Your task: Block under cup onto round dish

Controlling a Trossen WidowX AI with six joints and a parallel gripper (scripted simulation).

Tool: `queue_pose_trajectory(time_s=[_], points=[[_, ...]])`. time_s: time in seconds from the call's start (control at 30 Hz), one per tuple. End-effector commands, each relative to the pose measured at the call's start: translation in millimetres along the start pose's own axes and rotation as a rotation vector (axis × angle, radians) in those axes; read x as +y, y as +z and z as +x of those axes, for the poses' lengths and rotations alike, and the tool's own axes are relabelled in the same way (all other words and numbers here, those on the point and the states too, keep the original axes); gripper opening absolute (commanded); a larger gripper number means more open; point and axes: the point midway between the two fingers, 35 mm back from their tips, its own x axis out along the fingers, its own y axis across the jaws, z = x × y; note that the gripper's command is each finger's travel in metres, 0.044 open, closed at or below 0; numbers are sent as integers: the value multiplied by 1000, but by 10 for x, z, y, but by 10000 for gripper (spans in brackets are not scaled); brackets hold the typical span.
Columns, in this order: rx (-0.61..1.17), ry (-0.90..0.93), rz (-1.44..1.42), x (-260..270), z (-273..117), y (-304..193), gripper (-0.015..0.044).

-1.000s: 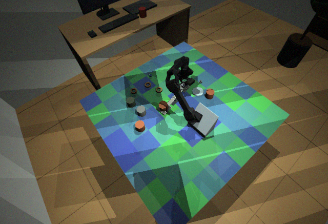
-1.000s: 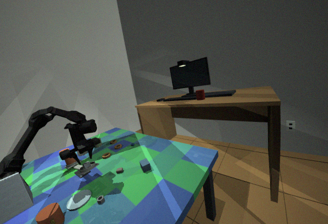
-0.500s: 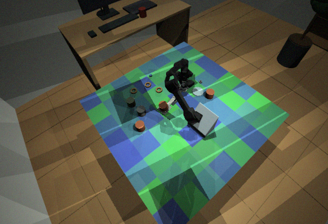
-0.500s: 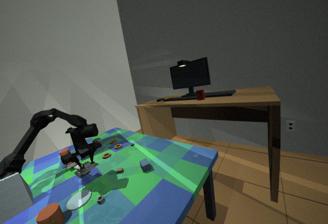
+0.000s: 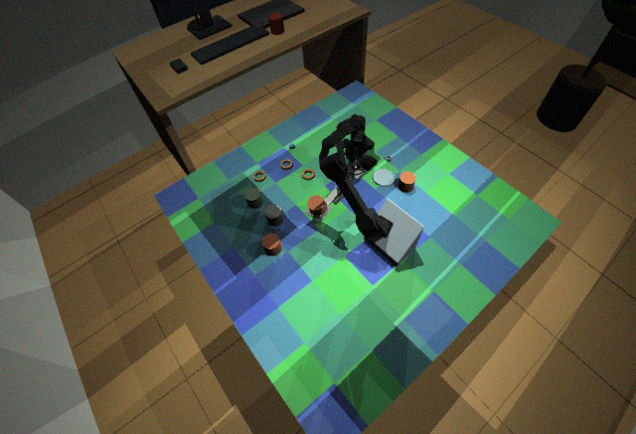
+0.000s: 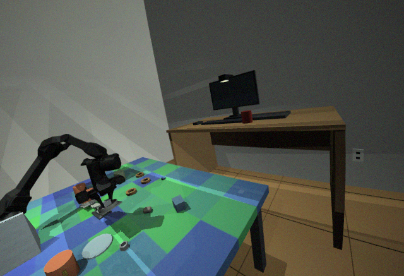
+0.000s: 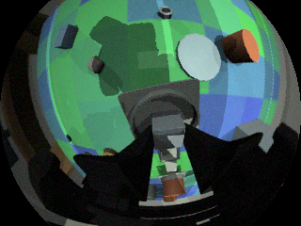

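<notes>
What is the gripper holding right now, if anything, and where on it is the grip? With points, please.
The grey block (image 7: 167, 124), held by two opposite sides between the jaws.

Blue and green squares checker the tabletop (image 5: 334, 285) (image 6: 176, 234) (image 7: 108, 113); the dish (image 5: 384, 177) (image 6: 98, 246) (image 7: 198, 56) is pale blue.

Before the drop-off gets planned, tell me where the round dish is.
In the wrist view, the round dish lies upper right, immediately left of an orange cup.
</notes>
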Motion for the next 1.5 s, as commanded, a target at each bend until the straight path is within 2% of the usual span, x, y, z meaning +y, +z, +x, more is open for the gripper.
queue_pose_trajectory(time_s=[0.0, 0.57, 0.73, 0.83, 1.23, 1.47], points=[[2, 2, 5, 6, -26, 3, 3], [-1, 1, 6, 1, -912, 11, 0], [-1, 1, 6, -4, -947, 8, 0], [-3, 1, 6, -85, -854, 144, 0], [-7, 0, 7, -873, -3, 953, 0], [-7, 0, 7, -920, 59, 982, 0]])
